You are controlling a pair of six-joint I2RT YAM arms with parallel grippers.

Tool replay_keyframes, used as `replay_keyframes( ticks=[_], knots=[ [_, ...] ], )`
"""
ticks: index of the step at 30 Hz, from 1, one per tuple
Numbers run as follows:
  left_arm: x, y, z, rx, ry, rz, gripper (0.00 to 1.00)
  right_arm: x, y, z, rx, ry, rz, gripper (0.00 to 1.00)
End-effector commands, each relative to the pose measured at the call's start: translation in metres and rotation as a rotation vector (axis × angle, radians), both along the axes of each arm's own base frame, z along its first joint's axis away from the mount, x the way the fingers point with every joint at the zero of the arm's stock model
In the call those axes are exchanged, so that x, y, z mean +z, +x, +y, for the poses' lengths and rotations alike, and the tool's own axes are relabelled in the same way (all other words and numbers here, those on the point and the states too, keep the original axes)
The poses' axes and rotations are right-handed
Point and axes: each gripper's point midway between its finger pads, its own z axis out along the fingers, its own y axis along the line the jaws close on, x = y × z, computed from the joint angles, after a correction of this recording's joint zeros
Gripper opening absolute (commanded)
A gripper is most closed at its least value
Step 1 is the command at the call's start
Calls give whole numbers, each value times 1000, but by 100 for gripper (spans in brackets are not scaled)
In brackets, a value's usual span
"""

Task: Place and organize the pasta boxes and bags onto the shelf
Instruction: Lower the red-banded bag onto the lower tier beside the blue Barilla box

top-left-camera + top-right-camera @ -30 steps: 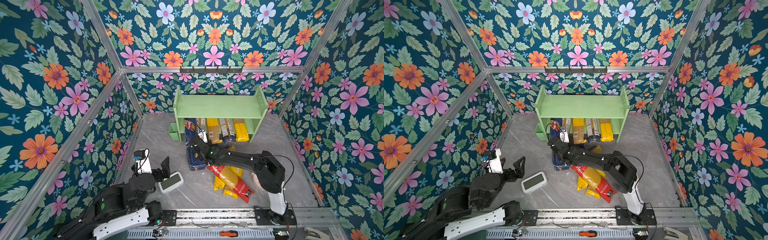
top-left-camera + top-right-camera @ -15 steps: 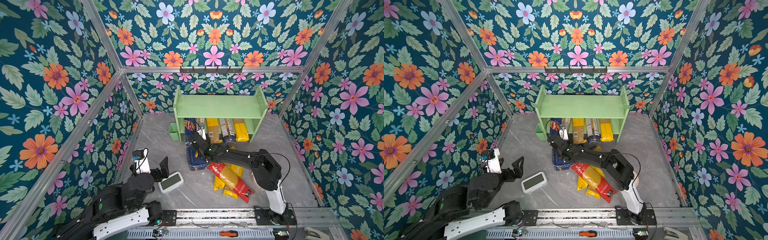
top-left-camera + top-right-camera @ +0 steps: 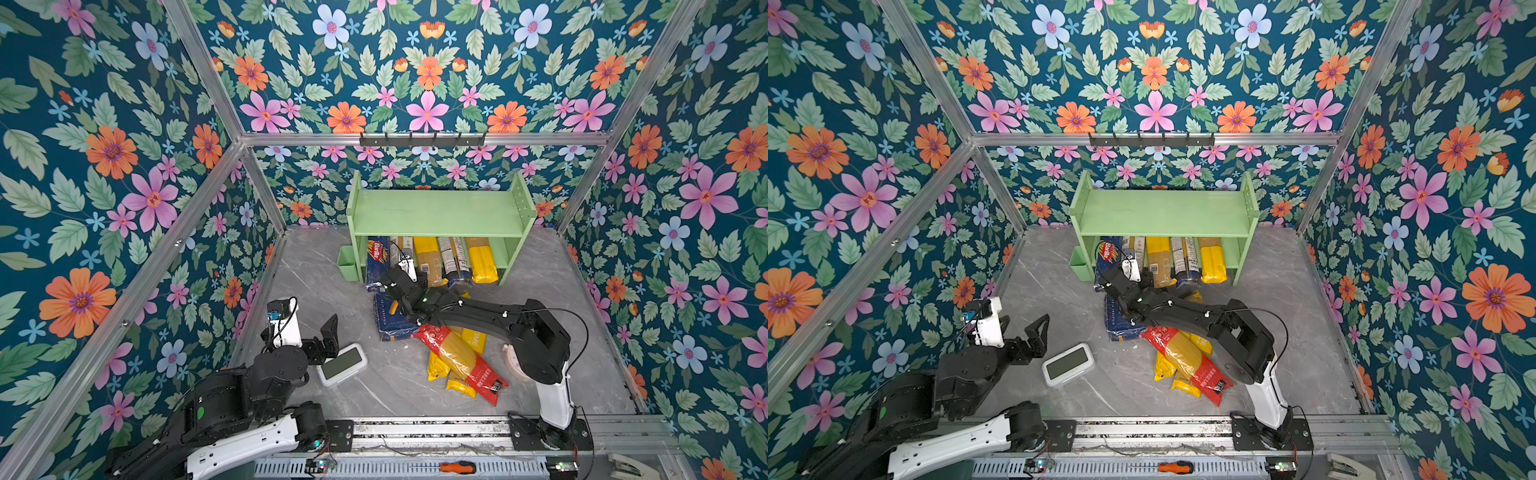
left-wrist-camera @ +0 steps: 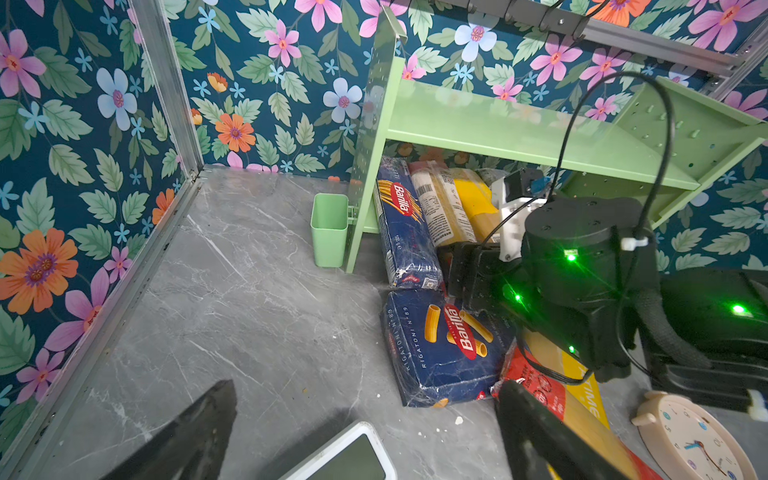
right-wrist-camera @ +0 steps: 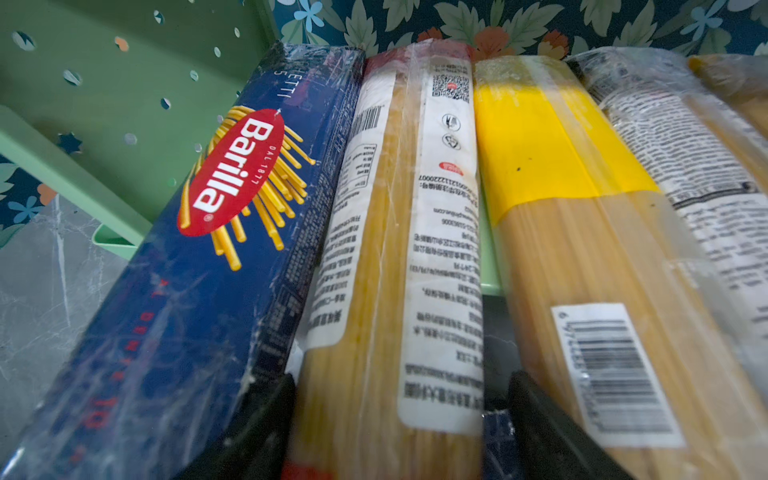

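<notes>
The right claw (image 5: 400,386), jaws spread loosely astride the white-labelled spaghetti bag (image 5: 386,232) on the shelf (image 3: 436,212), should back straight out without dragging it off.

Both top views look steeply down from above the near edge, sharing the whole tabletop (image 3: 316,299) (image 3: 1050,291) and far shelf (image 3: 436,212) (image 3: 1163,212). The left wrist view faces that shelf (image 4: 498,124) from low at near left; the right wrist view sits close against a spaghetti bag (image 5: 395,249) there.
</notes>
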Motion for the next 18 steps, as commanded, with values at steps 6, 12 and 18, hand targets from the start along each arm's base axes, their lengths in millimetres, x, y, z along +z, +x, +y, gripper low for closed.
replay_keyframes(
  ticks=[6, 12, 18],
  knots=[
    [3, -1, 5, 7, -2, -3, 100, 10, -4, -8, -11, 3, -4, 84],
    [8, -1, 10, 20, -4, -7, 100, 13, -11, -7, 12, 34, 11, 85],
    [12, 0, 12, 34, 3, -17, 100, 17, -19, -9, 31, 46, 31, 86]
  ],
)
